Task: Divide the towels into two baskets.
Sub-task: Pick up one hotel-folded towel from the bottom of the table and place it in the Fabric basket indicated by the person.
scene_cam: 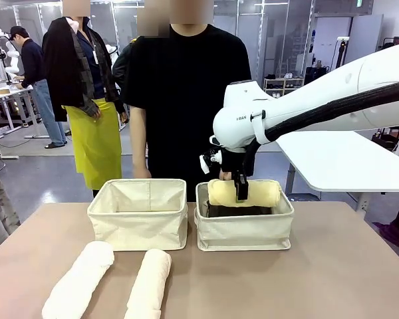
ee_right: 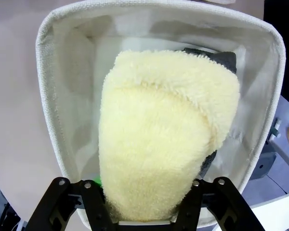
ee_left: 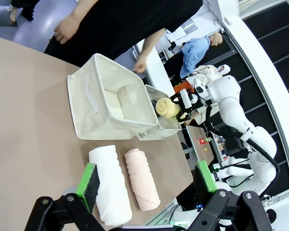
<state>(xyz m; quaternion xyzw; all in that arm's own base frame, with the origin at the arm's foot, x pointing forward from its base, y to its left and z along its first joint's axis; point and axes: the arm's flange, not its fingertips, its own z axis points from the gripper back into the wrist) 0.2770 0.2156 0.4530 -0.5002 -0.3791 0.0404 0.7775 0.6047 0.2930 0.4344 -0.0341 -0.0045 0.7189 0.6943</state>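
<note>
A pale yellow towel (scene_cam: pixel 256 193) (ee_left: pixel 166 107) (ee_right: pixel 164 139) lies across the top of the right basket (scene_cam: pixel 246 234) (ee_left: pixel 167 130) (ee_right: pixel 45 96), resting on a dark grey towel (scene_cam: pixel 219 211) (ee_right: pixel 225 58). My right gripper (scene_cam: pixel 240 194) (ee_right: pixel 142 202) straddles the yellow roll with its jaws loosened, a strip of green pad showing beside it. The left basket (scene_cam: pixel 138 229) (ee_left: pixel 94 103) holds a pale cream towel. Two white towels (scene_cam: pixel 80 282) (scene_cam: pixel 149 282) lie on the table in front of it. In the left wrist view they are a white roll (ee_left: pixel 110 185) and a cream roll (ee_left: pixel 142 178), with my left gripper (ee_left: pixel 147 185) open above them.
A person in black (scene_cam: pixel 186 86) stands at the table's far edge right behind both baskets, hands hanging near the rims. The tan table (scene_cam: pixel 332 279) has free room at front right. A white table (scene_cam: pixel 346 159) stands beyond on the right.
</note>
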